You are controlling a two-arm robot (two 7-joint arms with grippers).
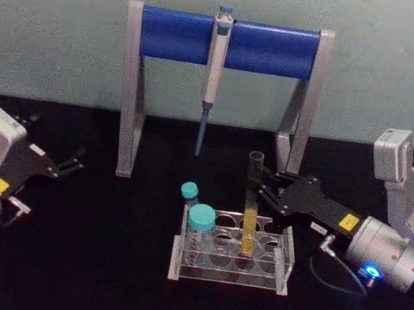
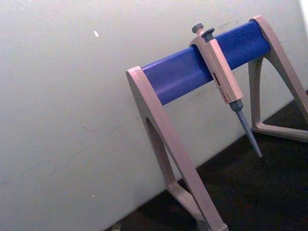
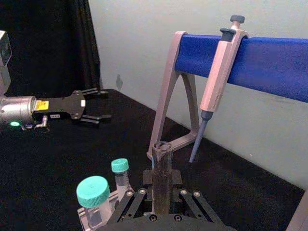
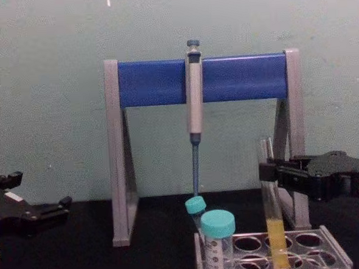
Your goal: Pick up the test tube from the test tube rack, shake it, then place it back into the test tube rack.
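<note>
Right hand [image 1: 267, 190] narrow, pads closed on the upper part of the test tube [image 1: 249, 227], which stands upright in the test tube rack [image 1: 229, 281] on the black table [image 1: 92, 263]. Chest view shows yellow liquid in its lower part, right wrist view its open mouth. Yellow sticker [image 1: 348, 222] on the hand, text unreadable. Left hand [image 1: 57, 139] wide open, idle at table's left.

Yellow liquid [image 1: 247, 241] was seen in the long clear glass test tube [image 1: 253, 181], a greyish tint in the low clear plastic test tube rack [image 1: 285, 265]. Two shorter tubes [image 1: 200, 220] were capped in teal. The tall grey pipette stand [image 1: 132, 94] was crossed by a blue bar [image 1: 176, 33]; the grey pipette [image 1: 216, 60] was tipped blue. The tabletop [image 1: 92, 263] was black, the wall [image 1: 55, 16] pale green.
</note>
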